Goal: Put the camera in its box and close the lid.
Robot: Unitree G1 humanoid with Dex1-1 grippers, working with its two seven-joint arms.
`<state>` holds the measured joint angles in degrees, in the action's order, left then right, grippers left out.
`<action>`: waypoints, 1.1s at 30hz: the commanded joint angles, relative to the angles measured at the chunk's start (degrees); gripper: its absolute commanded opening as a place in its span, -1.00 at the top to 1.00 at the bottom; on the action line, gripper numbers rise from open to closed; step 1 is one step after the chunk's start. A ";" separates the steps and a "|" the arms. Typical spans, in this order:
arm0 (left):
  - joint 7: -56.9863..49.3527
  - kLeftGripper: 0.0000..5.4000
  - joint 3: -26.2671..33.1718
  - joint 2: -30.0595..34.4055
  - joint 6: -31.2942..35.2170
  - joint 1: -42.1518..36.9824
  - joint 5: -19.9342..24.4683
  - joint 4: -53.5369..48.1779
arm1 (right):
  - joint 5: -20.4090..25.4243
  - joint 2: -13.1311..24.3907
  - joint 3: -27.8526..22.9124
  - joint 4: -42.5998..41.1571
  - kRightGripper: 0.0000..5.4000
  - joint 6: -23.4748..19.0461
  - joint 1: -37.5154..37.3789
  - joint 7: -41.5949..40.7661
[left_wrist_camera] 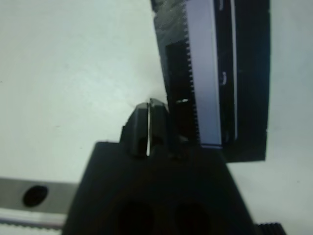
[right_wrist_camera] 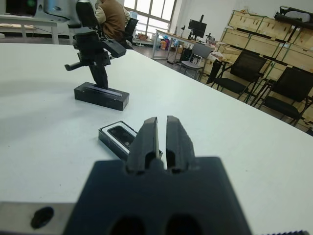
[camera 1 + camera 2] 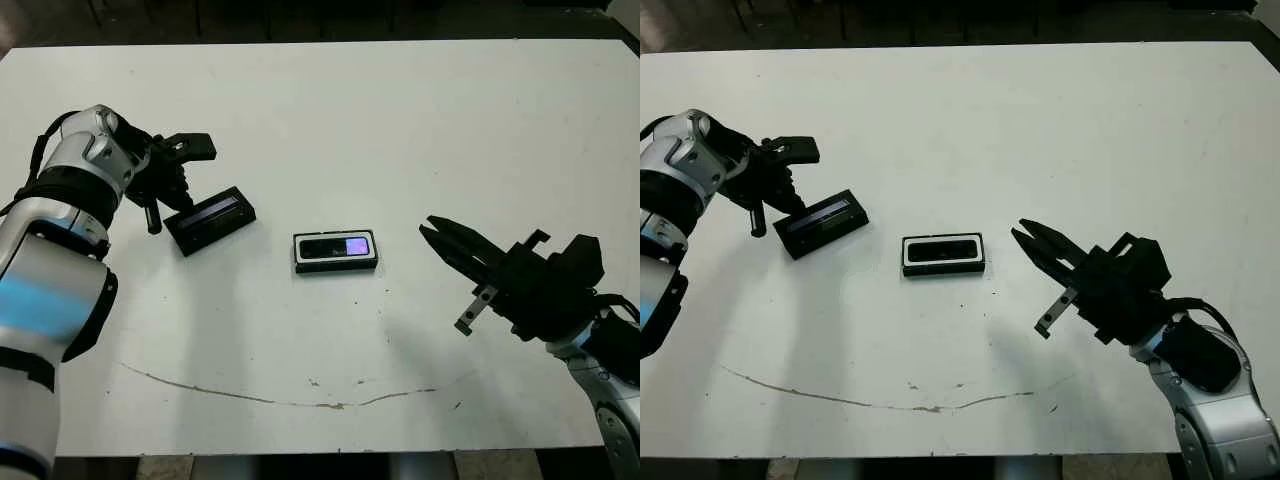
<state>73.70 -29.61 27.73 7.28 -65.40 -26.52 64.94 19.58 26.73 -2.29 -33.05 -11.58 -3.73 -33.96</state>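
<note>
Left pincer (image 3: 165,205) tips hidden behind lid (image 3: 210,220) | camera (image 3: 336,247) boxed

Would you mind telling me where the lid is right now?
In the head views the lid lies flat on the table's left side, just left of the box, with the left gripper at its near-left end.

You will find no readable text, label, brand, number or sign anywhere in these views. The small flat black camera (image 3: 336,248) shows you only a glowing purple-blue screen at its 3 o'clock end, with no characters you can make out. The flat black slab lid (image 3: 210,220) carries a plain pale bluish-grey strip and a few tiny pale marks, too small and blurred to read. The white counter (image 3: 400,130) bears only a thin brownish scuff line.
</note>
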 commanded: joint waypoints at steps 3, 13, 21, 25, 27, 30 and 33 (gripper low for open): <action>6.68 1.00 -2.92 -0.19 -1.24 6.69 -1.07 -1.84 | 0.13 0.00 0.63 0.88 1.00 0.47 0.01 -0.35; 11.60 1.00 -2.19 2.15 -0.63 9.72 1.00 -5.41 | 0.14 -0.37 1.35 2.03 1.00 2.48 0.48 -0.96; -2.45 1.00 0.15 6.89 -5.87 13.06 0.00 -11.64 | 0.67 0.20 1.33 0.45 1.00 -0.02 -0.10 0.32; -21.45 1.00 9.55 11.50 -2.17 21.79 1.73 -25.15 | 0.37 -0.01 1.02 0.17 1.00 1.14 -0.61 0.42; -30.21 1.00 16.52 12.52 4.81 29.01 2.07 -36.92 | 1.64 0.13 0.37 -1.25 1.00 -1.88 -1.37 1.57; -36.10 1.00 23.42 13.46 11.34 37.71 2.04 -50.80 | 2.37 0.37 -0.02 -2.36 1.00 -3.57 -2.00 2.10; -39.95 1.00 30.64 13.52 14.43 46.06 3.59 -62.33 | 3.40 0.31 -0.38 -2.60 1.00 -4.42 -2.38 2.07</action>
<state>34.84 -1.28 40.61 19.94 -23.40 -23.67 6.14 22.55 26.56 -2.27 -35.45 -14.75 -5.06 -32.19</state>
